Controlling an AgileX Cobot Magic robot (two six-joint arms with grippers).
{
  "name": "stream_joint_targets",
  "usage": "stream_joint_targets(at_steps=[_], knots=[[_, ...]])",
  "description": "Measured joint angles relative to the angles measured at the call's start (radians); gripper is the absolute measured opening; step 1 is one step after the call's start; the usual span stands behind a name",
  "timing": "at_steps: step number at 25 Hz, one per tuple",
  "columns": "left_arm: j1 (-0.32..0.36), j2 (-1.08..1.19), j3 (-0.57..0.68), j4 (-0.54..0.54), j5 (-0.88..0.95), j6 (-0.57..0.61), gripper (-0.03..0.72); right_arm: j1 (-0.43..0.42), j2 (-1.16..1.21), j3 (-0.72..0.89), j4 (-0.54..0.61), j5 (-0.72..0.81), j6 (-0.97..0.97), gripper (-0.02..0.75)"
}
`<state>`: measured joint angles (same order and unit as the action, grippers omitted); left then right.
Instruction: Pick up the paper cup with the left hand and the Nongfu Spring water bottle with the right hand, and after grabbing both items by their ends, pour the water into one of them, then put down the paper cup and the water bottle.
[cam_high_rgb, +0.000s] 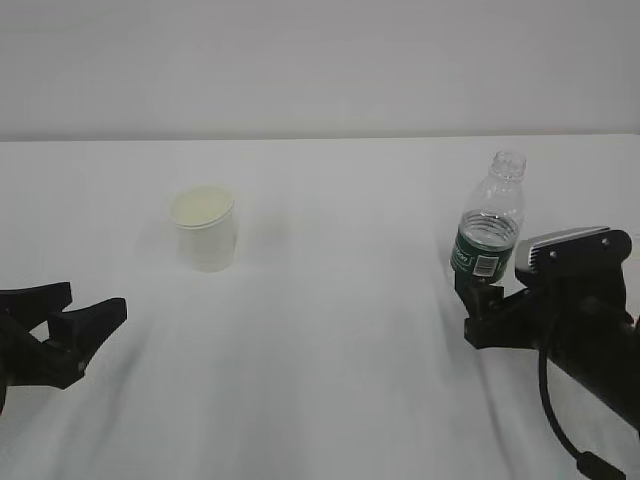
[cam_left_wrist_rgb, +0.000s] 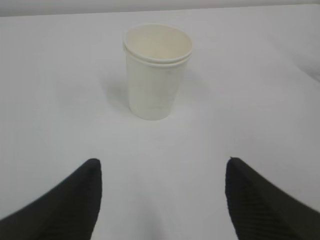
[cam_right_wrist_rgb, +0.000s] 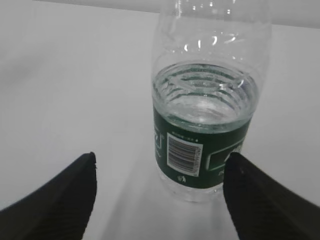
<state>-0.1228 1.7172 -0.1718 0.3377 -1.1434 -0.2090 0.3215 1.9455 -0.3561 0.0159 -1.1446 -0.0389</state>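
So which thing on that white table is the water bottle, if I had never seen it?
Start at the white table and look to its right side, beside the black arm with the silver-topped block. The water bottle stands upright there, clear ribbed plastic, uncapped, partly filled. Unlike the shorter white paper cup standing alone on the left, it is see-through and wears a dark green label band with a white barcode.

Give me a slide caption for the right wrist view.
Open right gripper approaching the uncapped water bottle on the white table.
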Motion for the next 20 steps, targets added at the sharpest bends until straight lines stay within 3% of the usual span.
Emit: stream_joint_targets(at_steps=[7,20], knots=[[0.000,0.000,0.000,0.002,0.000,0.000,0.557,0.000,0.065,-0.059,0.051,-0.002,-0.002,0.668],[0.000,0.000,0.000,0.002,0.000,0.003,0.557,0.000,0.077,-0.139,0.103,-0.002,-0.005,0.671]])
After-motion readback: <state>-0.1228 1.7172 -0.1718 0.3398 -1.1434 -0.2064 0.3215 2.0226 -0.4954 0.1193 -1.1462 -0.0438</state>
